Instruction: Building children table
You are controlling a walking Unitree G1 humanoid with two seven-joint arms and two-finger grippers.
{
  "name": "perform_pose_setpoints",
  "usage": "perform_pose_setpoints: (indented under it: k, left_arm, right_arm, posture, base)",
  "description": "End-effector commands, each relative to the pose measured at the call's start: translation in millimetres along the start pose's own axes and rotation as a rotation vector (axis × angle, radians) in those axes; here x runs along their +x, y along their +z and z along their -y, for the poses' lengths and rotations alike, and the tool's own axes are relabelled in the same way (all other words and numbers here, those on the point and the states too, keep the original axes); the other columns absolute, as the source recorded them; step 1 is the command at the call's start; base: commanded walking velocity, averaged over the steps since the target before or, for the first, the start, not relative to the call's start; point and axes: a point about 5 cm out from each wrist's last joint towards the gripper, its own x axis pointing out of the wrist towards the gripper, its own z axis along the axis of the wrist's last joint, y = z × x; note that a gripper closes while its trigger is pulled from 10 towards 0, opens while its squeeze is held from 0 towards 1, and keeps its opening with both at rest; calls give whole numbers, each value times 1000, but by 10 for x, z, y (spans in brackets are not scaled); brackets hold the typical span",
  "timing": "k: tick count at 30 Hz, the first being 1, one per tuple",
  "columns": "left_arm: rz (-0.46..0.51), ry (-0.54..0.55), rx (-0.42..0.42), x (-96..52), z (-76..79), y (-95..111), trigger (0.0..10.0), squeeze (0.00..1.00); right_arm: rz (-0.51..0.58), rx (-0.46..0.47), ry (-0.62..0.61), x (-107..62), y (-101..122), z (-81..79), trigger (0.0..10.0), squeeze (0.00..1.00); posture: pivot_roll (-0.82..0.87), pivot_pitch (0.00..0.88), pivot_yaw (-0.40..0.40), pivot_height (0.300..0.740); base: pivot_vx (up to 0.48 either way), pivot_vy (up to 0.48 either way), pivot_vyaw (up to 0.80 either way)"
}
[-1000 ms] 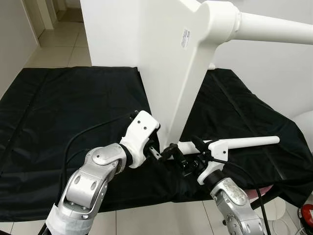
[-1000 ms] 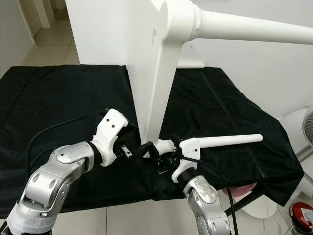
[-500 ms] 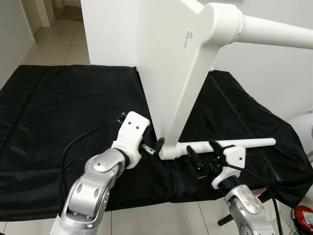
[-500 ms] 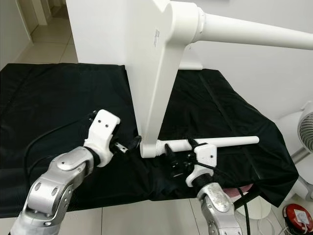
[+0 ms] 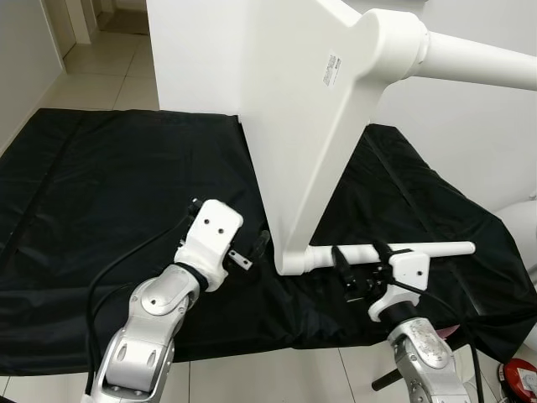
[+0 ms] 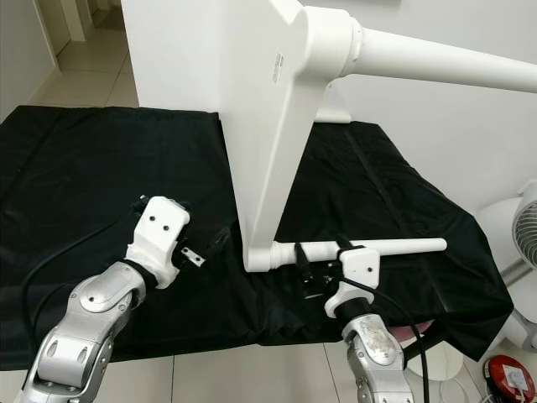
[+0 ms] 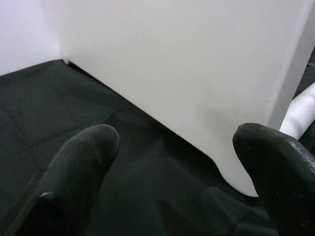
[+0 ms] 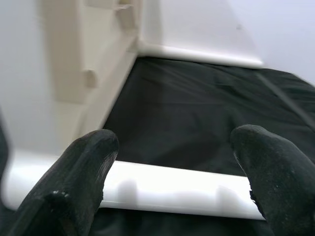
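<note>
The white tabletop (image 5: 277, 109) stands on edge on the black cloth (image 5: 109, 193), which covers a low surface in front of me. One white table leg (image 5: 470, 67) sticks out sideways from its upper corner, and another table leg (image 5: 377, 253) juts from the bottom corner, lying just above the cloth.

My left gripper (image 5: 256, 248) hovers low near the tabletop's bottom corner, its fingers (image 7: 83, 162) spread with nothing between them. My right gripper (image 5: 357, 269) sits close against the lower leg from my side, fingers (image 8: 83, 167) also spread wide, the leg crossing between them but not pinched.

A white fan (image 6: 524, 252) stands on the tiled floor (image 5: 109, 71) at my right.
</note>
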Motion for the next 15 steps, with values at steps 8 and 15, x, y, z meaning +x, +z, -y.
perform_pose_setpoints:
  k: [8, 15]
  left_arm:
    - [84, 195, 100, -173, -107, -63, 10000, 0]
    - [81, 193, 143, -204, -57, -174, 10000, 0]
  right_arm:
    - [-14, -91, -134, -78, -73, 182, 10000, 0]
    - [-19, -99, -150, -101, -122, 113, 10000, 0]
  posture:
    - [33, 0, -118, 740]
    - [41, 0, -120, 740]
  base:
    - [0, 0, 0]
    - [0, 0, 0]
